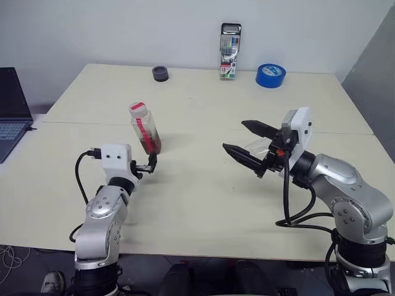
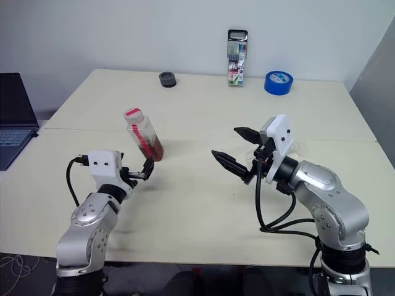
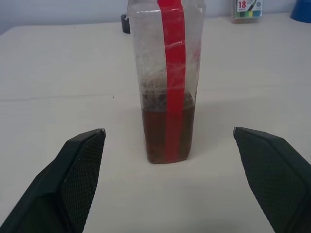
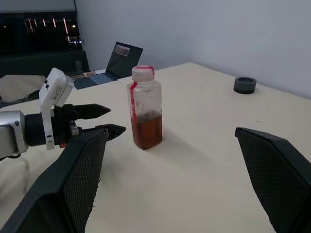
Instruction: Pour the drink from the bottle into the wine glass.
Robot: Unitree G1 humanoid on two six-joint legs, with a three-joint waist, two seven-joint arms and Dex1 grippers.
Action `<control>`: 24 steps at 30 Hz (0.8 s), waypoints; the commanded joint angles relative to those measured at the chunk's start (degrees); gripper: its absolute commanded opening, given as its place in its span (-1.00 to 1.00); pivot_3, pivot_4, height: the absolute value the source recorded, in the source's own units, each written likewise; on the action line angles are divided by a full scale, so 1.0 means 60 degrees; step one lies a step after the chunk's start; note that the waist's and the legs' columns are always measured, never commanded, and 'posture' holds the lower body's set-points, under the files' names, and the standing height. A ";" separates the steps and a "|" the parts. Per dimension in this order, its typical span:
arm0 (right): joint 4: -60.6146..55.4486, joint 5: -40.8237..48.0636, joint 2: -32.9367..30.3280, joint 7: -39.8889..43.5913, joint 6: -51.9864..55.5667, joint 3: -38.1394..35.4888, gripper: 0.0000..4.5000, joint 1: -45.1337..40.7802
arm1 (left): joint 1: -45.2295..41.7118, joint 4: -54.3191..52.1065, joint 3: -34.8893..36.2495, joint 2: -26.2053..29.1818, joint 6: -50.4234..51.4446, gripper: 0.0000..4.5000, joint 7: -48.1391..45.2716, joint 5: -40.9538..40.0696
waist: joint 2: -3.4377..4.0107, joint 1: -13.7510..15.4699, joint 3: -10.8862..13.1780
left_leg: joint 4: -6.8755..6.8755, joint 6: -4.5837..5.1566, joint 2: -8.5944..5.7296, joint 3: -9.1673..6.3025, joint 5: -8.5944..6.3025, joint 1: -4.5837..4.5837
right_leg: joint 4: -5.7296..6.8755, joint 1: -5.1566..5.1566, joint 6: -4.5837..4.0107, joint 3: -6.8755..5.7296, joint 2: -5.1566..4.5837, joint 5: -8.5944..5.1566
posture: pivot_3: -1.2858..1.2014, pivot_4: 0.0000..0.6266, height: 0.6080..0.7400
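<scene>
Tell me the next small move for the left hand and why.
Probably ease the left hand forward until its open fingers straddle the bottle, then close. The bottle stands upright on the table, cap on, just ahead of the fingertips and centred between them in the left wrist view, not yet gripped.

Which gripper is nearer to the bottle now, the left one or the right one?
Left. The left gripper is open just in front of the bottle, not touching it. The right gripper, also open, is raised over the table well off to the bottle's right.
</scene>
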 commanded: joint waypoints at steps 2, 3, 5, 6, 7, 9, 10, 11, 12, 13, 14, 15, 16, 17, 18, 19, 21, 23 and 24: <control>-0.0190 -0.0006 -0.0029 -0.0187 -0.0412 0.0083 0.99 0.0011 | -0.0485 0.0210 -0.0075 -0.0062 -0.0353 1.00 0.0121 0.0152 | 0.0000 0.0005 0.0000 | 0.0000 -0.0001 0.0000 -0.0001 0.0001 0.0000 | 0.0000 0.0000 0.0000 -0.0002 0.0000 0.0000 | 0.03 -0.52 1.00; -0.0190 -0.0010 -0.0012 -0.0233 -0.0436 0.0097 0.99 0.0021 | -0.0606 0.0330 -0.0066 -0.0063 -0.0393 1.00 0.0121 0.0162 | 0.0000 0.0005 0.0000 | 0.0000 -0.0002 0.0000 0.0000 0.0001 -0.0001 | -0.0001 0.0000 0.0000 -0.0002 0.0000 0.0000 | 0.03 -0.52 1.00; -0.0203 0.0010 -0.0008 -0.0302 -0.0462 0.0121 0.99 0.0038 | -0.0817 0.0559 -0.0071 -0.0040 -0.0483 1.00 0.0097 0.0198 | 0.0000 0.0006 0.0000 | 0.0000 -0.0002 0.0000 -0.0001 0.0001 -0.0001 | -0.0001 0.0000 0.0000 -0.0002 0.0000 0.0000 | 0.03 -0.52 1.00; -0.0211 0.0017 -0.0014 -0.0334 -0.0474 0.0137 0.99 0.0046 | -0.0902 0.0660 -0.0078 -0.0027 -0.0527 1.00 0.0086 0.0220 | 0.0000 0.0004 0.0000 | 0.0000 -0.0002 0.0000 -0.0001 0.0001 -0.0001 | 0.0000 0.0000 0.0000 -0.0003 0.0000 0.0000 | 0.03 -0.52 1.00; -0.0224 0.0000 -0.0029 -0.0354 -0.0512 0.0162 0.99 0.0064 | -0.0980 0.0760 -0.0101 -0.0009 -0.0584 1.00 0.0052 0.0238 | 0.0000 0.0002 0.0000 | 0.0000 -0.0003 0.0000 0.0000 0.0001 0.0000 | 0.0000 0.0000 0.0000 -0.0001 0.0000 0.0000 | 0.03 -0.52 1.00; -0.0257 -0.0106 -0.0094 -0.0339 -0.0659 0.0271 0.99 0.0090 | -0.1148 0.0961 -0.0128 0.0020 -0.0668 1.00 0.0006 0.0269 | 0.0000 0.0003 0.0000 | 0.0000 -0.0005 0.0000 -0.0001 0.0003 -0.0001 | 0.0000 -0.0001 0.0000 -0.0002 0.0000 0.0000 | 0.03 -0.52 1.00; -0.0261 -0.0111 -0.0105 -0.0355 -0.0691 0.0294 0.99 0.0094 | -0.1234 0.1055 -0.0131 0.0029 -0.0697 1.00 -0.0011 0.0269 | 0.0000 0.0006 0.0000 | 0.0000 -0.0005 0.0000 -0.0001 0.0003 -0.0001 | -0.0001 -0.0001 0.0000 -0.0002 0.0000 0.0000 | 0.03 -0.52 1.00; -0.0277 -0.0085 -0.0106 -0.0380 -0.0702 0.0304 0.99 0.0092 | -0.1363 0.1197 -0.0147 0.0049 -0.0746 1.00 -0.0044 0.0274 | 0.0000 0.0005 0.0000 | 0.0000 -0.0005 0.0000 -0.0001 0.0003 -0.0001 | 0.0000 0.0000 0.0000 -0.0003 0.0000 0.0000 | 0.03 -0.52 1.00; -0.0283 -0.0052 -0.0111 -0.0407 -0.0711 0.0308 0.99 0.0091 | -0.1449 0.1297 -0.0160 0.0064 -0.0788 1.00 -0.0069 0.0277 | 0.0000 0.0006 0.0000 | 0.0000 -0.0006 0.0000 0.0000 0.0003 -0.0001 | 0.0000 -0.0001 0.0000 -0.0002 0.0000 0.0000 | 0.03 -0.52 1.00; -0.0297 -0.0020 -0.0131 -0.0414 -0.0730 0.0321 0.99 0.0087 | -0.1540 0.1404 -0.0173 0.0076 -0.0834 1.00 -0.0090 0.0286 | -0.0001 0.0005 0.0000 | 0.0000 -0.0006 0.0000 -0.0001 0.0003 -0.0001 | 0.0000 -0.0001 0.0000 -0.0003 0.0000 0.0000 | 0.03 -0.52 1.00; -0.0308 0.0002 -0.0151 -0.0414 -0.0749 0.0347 0.99 0.0073 | -0.1659 0.1555 -0.0173 0.0090 -0.0893 1.00 -0.0110 0.0292 | 0.0000 0.0006 0.0000 | 0.0000 -0.0006 0.0000 -0.0001 0.0003 -0.0001 | 0.0000 -0.0001 0.0000 -0.0004 0.0000 0.0000 | 0.03 -0.52 1.00; -0.0312 0.0017 -0.0169 -0.0416 -0.0766 0.0367 0.99 0.0065 | -0.1734 0.1658 -0.0171 0.0097 -0.0938 1.00 -0.0121 0.0295 | 0.0000 0.0006 0.0000 | 0.0000 -0.0006 0.0000 -0.0001 0.0004 -0.0001 | 0.0000 -0.0001 0.0000 -0.0003 0.0000 0.0000 | 0.03 -0.52 1.00; -0.0331 0.0065 -0.0191 -0.0415 -0.0748 0.0364 0.99 0.0036 | -0.1907 0.1877 -0.0193 0.0126 -0.1065 1.00 -0.0134 0.0338 | 0.0000 0.0004 0.0000 | 0.0000 -0.0007 0.0000 -0.0001 0.0004 -0.0001 | 0.0000 -0.0001 0.0000 -0.0003 0.0000 0.0000 | 0.03 -0.52 1.00; -0.0350 0.0119 -0.0206 -0.0419 -0.0719 0.0353 0.99 0.0000 | -0.2067 0.2091 -0.0199 0.0151 -0.1186 1.00 -0.0132 0.0373 | 0.0000 0.0008 0.0000 | 0.0000 -0.0006 0.0000 -0.0001 0.0004 -0.0001 | 0.0000 -0.0001 0.0000 -0.0003 0.0000 0.0000 | 0.03 -0.52 1.00; -0.0343 0.0173 -0.0209 -0.0430 -0.0686 0.0339 0.99 -0.0062 | -0.2266 0.2355 -0.0189 0.0169 -0.1310 1.00 -0.0094 0.0421 | -0.0001 0.0012 0.0000 | 0.0000 -0.0006 -0.0001 -0.0001 0.0004 -0.0001 | 0.0000 -0.0001 0.0000 -0.0005 0.0000 0.0000 | 0.03 -0.52 1.00; -0.0341 0.0191 -0.0219 -0.0432 -0.0675 0.0343 0.99 -0.0105 | -0.2418 0.2559 -0.0179 0.0183 -0.1424 1.00 -0.0082 0.0452 | 0.0000 0.0014 0.0000 | 0.0000 -0.0007 0.0000 -0.0003 0.0004 -0.0001 | 0.0000 -0.0001 0.0000 -0.0007 0.0000 0.0000 | 0.03 -0.52 1.00; -0.0325 0.0192 -0.0240 -0.0414 -0.0685 0.0359 0.99 -0.0145 | -0.2667 0.2894 -0.0162 0.0198 -0.1600 1.00 -0.0096 0.0495 | -0.0001 0.0011 0.0000 | 0.0001 -0.0008 -0.0001 -0.0002 0.0005 -0.0001 | 0.0000 -0.0001 0.0000 -0.0007 0.0000 0.0000 | 0.03 -0.52 1.00; -0.0313 0.0194 -0.0259 -0.0403 -0.0689 0.0361 0.99 -0.0163 | -0.2840 0.3152 -0.0154 0.0219 -0.1755 1.00 -0.0132 0.0515 | -0.0001 0.0010 0.0000 | 0.0001 -0.0012 -0.0001 -0.0002 0.0007 -0.0003 | -0.0001 -0.0003 0.0000 -0.0006 0.0000 0.0000 | 0.03 -0.52 1.00; -0.0314 0.0194 -0.0265 -0.0407 -0.0684 0.0362 0.99 -0.0172 | -0.2899 0.3258 -0.0150 0.0235 -0.1832 1.00 -0.0155 0.0522 | -0.0001 0.0010 0.0000 | 0.0001 -0.0017 -0.0001 -0.0001 0.0010 -0.0003 | -0.0002 -0.0003 0.0000 -0.0005 0.0000 0.0000 | 0.03 -0.52 1.00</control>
